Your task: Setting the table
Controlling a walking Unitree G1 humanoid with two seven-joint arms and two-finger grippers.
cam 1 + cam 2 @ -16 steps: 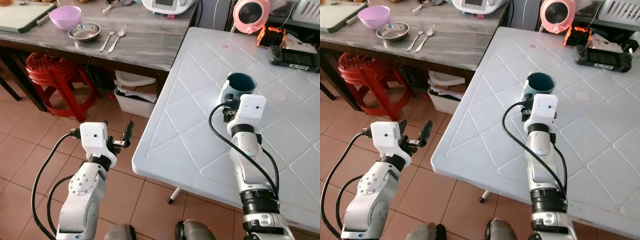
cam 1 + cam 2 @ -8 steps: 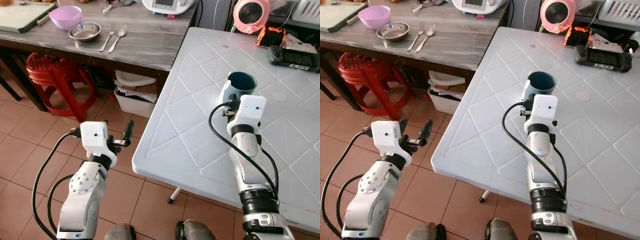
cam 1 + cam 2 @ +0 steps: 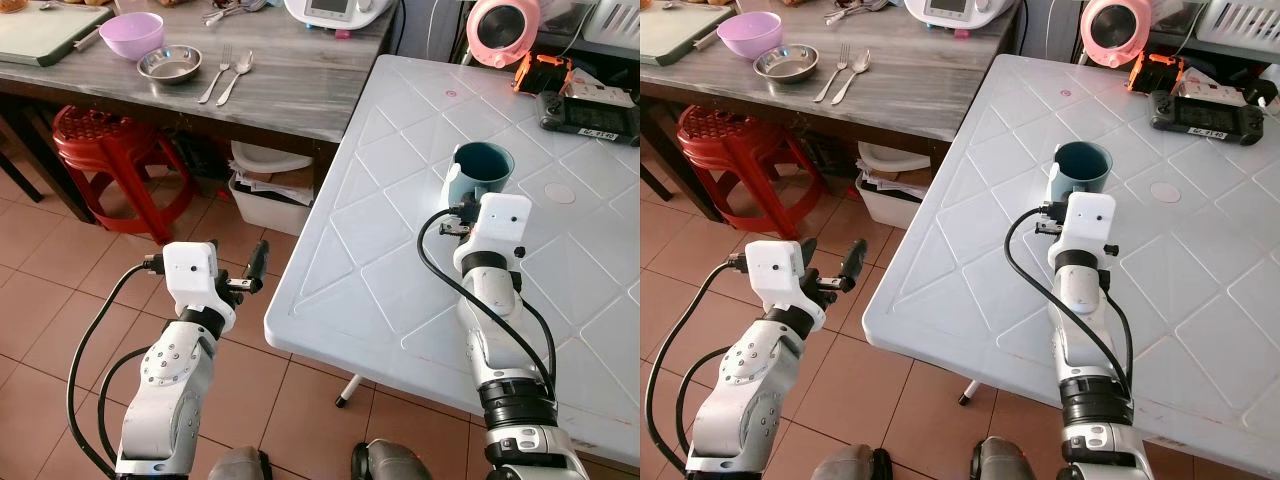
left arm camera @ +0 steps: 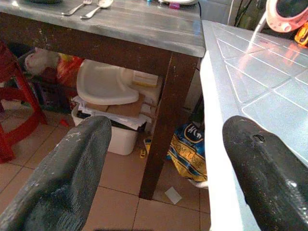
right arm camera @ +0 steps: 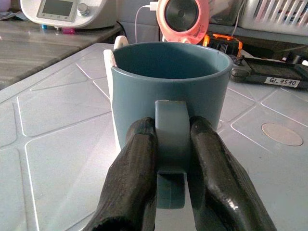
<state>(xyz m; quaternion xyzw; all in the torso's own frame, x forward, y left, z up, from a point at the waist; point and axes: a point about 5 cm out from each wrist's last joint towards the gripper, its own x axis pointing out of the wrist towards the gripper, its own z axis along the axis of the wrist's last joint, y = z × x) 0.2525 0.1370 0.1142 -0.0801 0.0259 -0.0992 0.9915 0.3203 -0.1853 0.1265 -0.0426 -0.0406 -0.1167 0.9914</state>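
Observation:
A teal mug (image 3: 482,165) stands upright on the white plastic table (image 3: 400,260), handle toward me. My right gripper (image 5: 172,127) is shut on the mug's handle (image 5: 170,120), one black finger pressed on each side; from the head it sits just under the mug (image 3: 1083,165). My left gripper (image 3: 235,262) is open and held just above table height over the tiled floor, left of the table's near corner, with nothing between its fingers (image 4: 72,163). A fork (image 3: 217,72), a spoon (image 3: 237,72), a steel bowl (image 3: 169,64) and a purple bowl (image 3: 132,33) lie on the wooden counter (image 3: 290,95).
A red stool (image 3: 105,140) and a white bin (image 3: 265,190) sit under the counter. On the white table's far side are a pink appliance (image 3: 500,28), an orange-black device (image 3: 540,72) and a black controller (image 3: 590,118). The table's near half is bare.

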